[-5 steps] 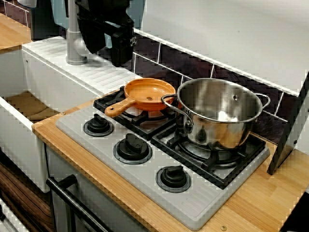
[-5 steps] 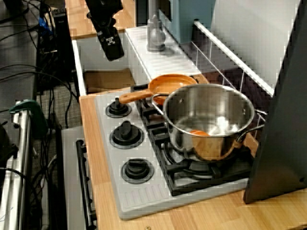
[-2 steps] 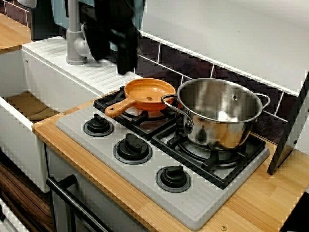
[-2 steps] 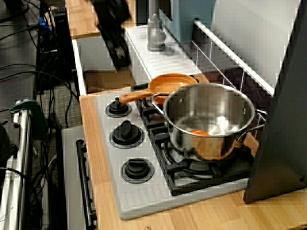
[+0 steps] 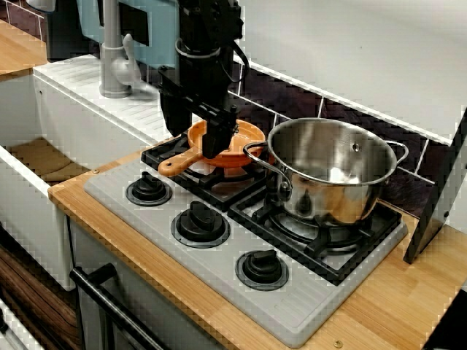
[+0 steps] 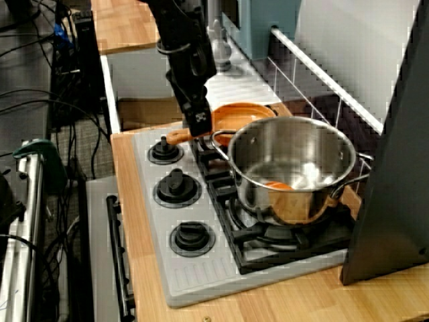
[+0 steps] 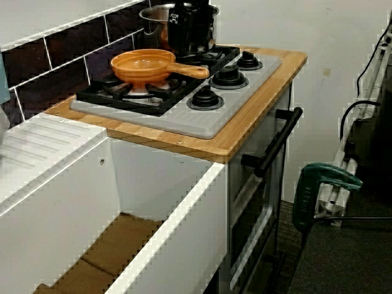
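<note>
Orange pan (image 5: 248, 143): sits on the back left burner of the stove (image 5: 222, 253), handle toward the knobs, just beside the steel pot (image 5: 332, 175). Your claw (image 5: 217, 143) hangs low over the pan's near rim. It is parted wide, and grips nothing yet.

Wooden counter (image 5: 146, 255) w/ grey hob (image 5: 306, 306) lying flat on it; dark panel (image 5: 438, 197) stands at one end. On hob grates, side by side: orange pan (image 5: 244, 142) & steel pot (image 5: 332, 171)
</note>
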Motion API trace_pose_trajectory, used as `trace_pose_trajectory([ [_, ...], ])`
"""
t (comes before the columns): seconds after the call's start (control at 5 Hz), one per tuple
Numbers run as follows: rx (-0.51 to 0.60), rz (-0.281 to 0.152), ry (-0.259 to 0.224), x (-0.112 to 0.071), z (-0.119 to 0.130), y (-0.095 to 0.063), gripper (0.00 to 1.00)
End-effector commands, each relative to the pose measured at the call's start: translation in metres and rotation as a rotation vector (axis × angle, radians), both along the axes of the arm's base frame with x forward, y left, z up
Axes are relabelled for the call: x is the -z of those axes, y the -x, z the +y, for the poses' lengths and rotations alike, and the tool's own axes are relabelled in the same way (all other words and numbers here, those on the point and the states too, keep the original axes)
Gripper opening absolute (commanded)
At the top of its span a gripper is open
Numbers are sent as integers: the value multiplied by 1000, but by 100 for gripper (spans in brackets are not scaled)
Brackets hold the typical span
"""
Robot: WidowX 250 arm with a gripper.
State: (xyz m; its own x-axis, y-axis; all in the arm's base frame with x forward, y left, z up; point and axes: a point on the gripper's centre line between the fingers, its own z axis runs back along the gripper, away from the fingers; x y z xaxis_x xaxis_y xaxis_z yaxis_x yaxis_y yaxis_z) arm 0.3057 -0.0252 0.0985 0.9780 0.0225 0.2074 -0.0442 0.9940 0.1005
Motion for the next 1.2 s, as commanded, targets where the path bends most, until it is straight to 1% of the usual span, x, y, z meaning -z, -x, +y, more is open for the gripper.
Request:
trace_pose_trajectory([
  [0.0, -2, -23, -14, 5, 4, -7, 100],
  [0.2, -1, -13, -15, 12, 8, -3, 100],
  [0.4, 8, -10, -27, 19, 8, 3, 100],
  [0.8, 9, -5, -25, 19, 11, 9, 100],
  [1.0, -4, -15, -42, 24, 12, 10, 100],
])
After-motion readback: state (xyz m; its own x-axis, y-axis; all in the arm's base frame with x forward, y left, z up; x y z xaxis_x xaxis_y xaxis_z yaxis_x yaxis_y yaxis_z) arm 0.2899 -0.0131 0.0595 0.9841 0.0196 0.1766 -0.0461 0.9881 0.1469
